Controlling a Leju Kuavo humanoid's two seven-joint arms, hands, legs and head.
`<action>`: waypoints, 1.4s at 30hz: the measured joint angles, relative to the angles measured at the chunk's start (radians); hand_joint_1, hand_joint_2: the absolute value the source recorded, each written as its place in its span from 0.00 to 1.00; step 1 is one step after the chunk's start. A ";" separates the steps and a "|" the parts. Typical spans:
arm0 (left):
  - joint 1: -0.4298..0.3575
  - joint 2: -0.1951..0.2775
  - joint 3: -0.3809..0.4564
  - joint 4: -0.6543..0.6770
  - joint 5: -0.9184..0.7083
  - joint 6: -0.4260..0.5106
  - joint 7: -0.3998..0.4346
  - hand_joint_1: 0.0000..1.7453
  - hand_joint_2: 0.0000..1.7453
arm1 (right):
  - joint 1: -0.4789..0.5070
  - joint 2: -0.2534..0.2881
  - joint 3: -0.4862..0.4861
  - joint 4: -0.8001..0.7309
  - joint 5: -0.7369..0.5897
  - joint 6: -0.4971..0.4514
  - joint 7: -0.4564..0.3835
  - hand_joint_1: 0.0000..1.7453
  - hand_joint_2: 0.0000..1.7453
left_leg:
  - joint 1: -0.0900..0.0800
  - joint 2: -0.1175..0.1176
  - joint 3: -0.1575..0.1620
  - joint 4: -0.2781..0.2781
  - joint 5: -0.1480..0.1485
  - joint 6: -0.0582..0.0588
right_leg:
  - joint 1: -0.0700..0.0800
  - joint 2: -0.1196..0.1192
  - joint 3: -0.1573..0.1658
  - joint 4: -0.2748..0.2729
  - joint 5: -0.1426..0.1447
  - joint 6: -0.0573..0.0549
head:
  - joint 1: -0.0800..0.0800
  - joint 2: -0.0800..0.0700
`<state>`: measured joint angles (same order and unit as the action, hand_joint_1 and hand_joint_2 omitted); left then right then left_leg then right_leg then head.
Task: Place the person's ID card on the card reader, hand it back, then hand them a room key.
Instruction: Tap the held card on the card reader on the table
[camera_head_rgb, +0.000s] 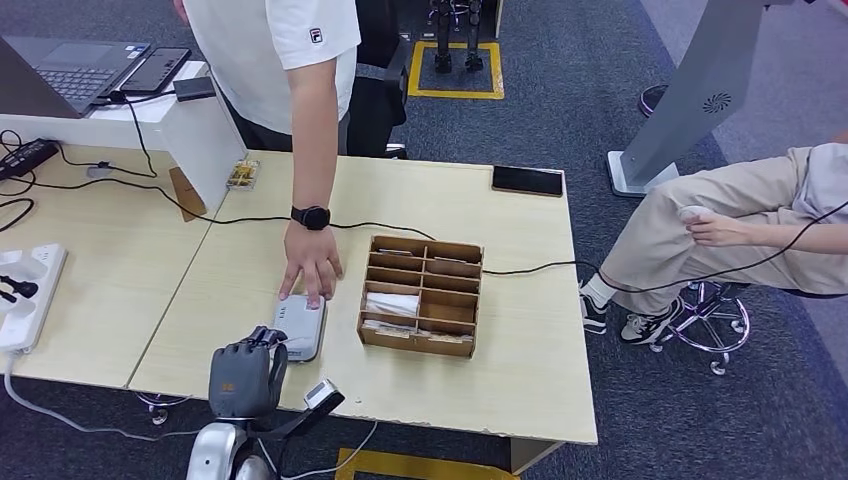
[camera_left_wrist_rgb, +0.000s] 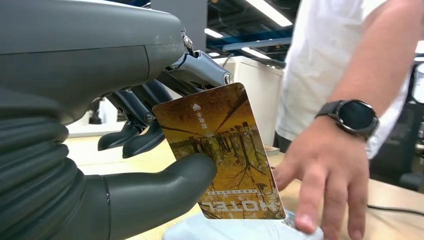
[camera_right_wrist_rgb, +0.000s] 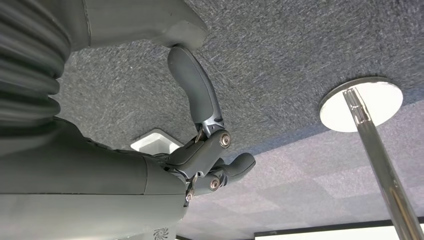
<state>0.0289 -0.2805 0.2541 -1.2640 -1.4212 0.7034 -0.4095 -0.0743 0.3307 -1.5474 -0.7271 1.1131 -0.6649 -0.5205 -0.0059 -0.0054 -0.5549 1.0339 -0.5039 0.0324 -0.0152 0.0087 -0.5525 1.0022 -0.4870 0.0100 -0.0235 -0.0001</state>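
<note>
Card (camera_left_wrist_rgb: 222, 152) in the left hand (camera_head_rgb: 243, 375) is golden-brown, with a picture of trees and water, white characters near one end and the word HOTEL at the other. The thick thumb presses one face and the dark fingers (camera_left_wrist_rgb: 135, 137) lie behind it, so the card stands just above the grey card reader (camera_head_rgb: 298, 327) on the desk (camera_head_rgb: 520, 390). A person's hand (camera_head_rgb: 311, 262) with a black watch touches the reader's far edge. The right hand (camera_right_wrist_rgb: 205, 150) hangs over carpet, fingers curled in on nothing.
</note>
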 joint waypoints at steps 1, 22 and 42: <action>0.000 0.000 0.002 -0.003 0.007 0.000 -0.004 1.00 1.00 | 0.000 0.000 0.000 0.000 0.002 0.000 -0.001 0.00 1.00 | 0.000 0.000 0.000 0.000 0.000 0.000 | 0.000 0.000 0.000 0.000 0.000 0.000 | 0.000 0.000; -0.070 0.000 0.046 -0.071 0.073 0.000 -0.057 1.00 1.00 | -0.003 0.000 0.000 0.005 0.037 0.000 -0.026 0.00 1.00 | 0.000 0.000 0.000 0.000 0.000 0.000 | 0.000 0.000 0.000 0.000 0.000 0.000 | 0.000 0.000; -0.185 -0.007 0.058 0.003 -0.045 -0.001 0.031 1.00 1.00 | -0.014 0.000 0.000 0.035 0.066 0.000 -0.058 0.00 1.00 | 0.000 0.000 0.001 0.000 0.000 0.000 | 0.000 0.000 0.000 0.000 0.000 0.000 | 0.000 0.000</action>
<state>-0.1557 -0.2873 0.3120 -1.2608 -1.4657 0.7027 -0.3788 -0.0884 0.3307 -1.5471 -0.6919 1.1788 -0.6649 -0.5780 -0.0059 -0.0051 -0.5544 1.0340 -0.5037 0.0322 -0.0151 0.0088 -0.5525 1.0023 -0.4868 0.0099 -0.0235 -0.0001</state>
